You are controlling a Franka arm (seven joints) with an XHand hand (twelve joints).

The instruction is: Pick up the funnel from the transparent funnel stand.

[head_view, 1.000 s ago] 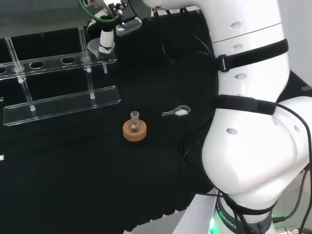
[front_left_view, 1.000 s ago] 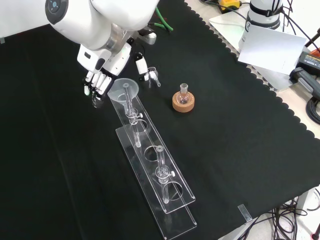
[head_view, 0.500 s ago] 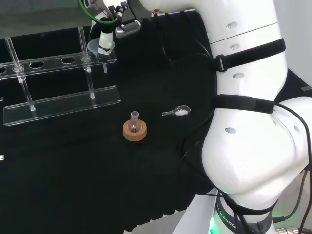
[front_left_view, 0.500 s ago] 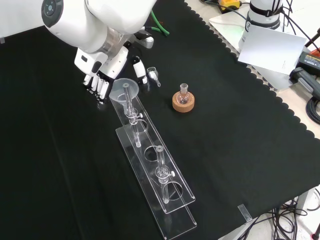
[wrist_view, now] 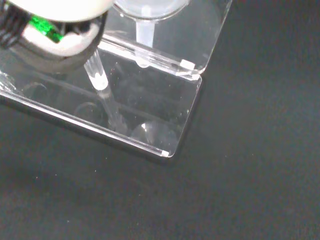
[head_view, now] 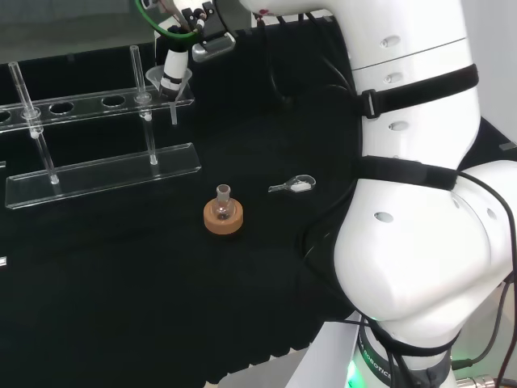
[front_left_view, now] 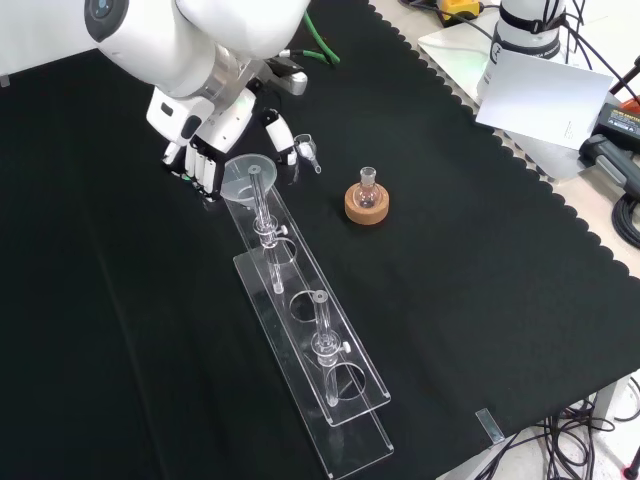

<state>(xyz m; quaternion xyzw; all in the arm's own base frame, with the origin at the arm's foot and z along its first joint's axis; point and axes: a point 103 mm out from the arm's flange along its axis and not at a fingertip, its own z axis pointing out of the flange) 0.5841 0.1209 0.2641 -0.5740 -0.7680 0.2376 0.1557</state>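
Observation:
A clear funnel [front_left_view: 247,174] sits in the end hole of the transparent stand [front_left_view: 330,385], its stem [wrist_view: 145,33] hanging through the upper shelf. The hand [front_left_view: 203,128] hovers at that end of the stand. Its fingers [front_left_view: 198,166] slant down just left of the funnel's rim in the front view, and the thumb [front_left_view: 281,132] stands apart on the other side. In the head view the hand [head_view: 173,68] is right over the funnel [head_view: 163,80]. A blurred part of the hand [wrist_view: 59,36] shows in the wrist view. It holds nothing.
A small round flask on a cork ring [front_left_view: 366,203] stands right of the stand in the front view. A small clear glass vessel lies on the cloth near the arm. The stand's posts [front_left_view: 322,322] rise along its length. The arm's white links [head_view: 412,202] stand at the head view's right.
The hand has shifted a little toward the funnel's rim, and its fingers have drawn straight together. The funnel rests in the stand as before.

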